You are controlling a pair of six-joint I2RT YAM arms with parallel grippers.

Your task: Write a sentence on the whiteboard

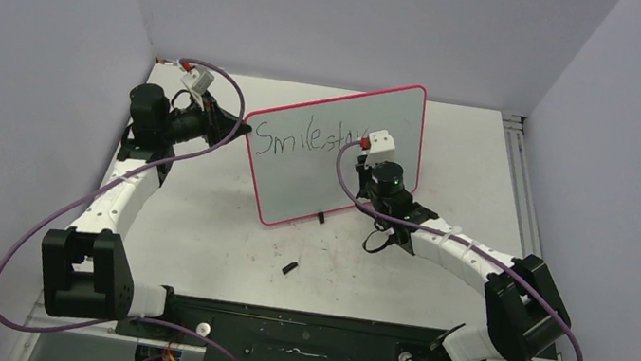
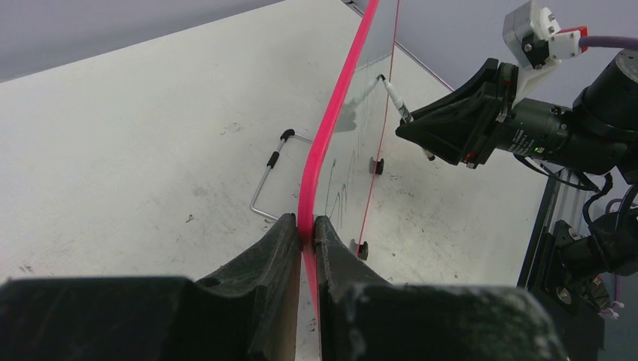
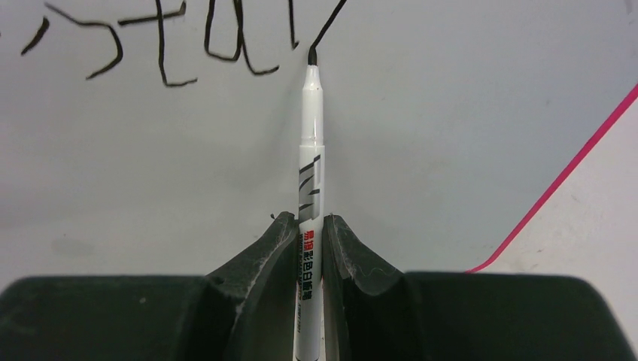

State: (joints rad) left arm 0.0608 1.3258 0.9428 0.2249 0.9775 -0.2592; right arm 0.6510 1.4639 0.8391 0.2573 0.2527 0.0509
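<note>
Right gripper (image 3: pixel 310 229) clamps marker (image 3: pixel 311 135), tip seemingly touching whiteboard (image 3: pixel 451 113); left gripper (image 2: pixel 305 226) pinches its left edge. Excess push: board tilts, stroke skids.

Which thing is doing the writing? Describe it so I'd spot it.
Find the pink-rimmed whiteboard standing on the table. The right gripper reaches its face, black fingers pinching the marker: a slim white pen, black tip on the last written stroke, the only white stick among black parts.
</note>
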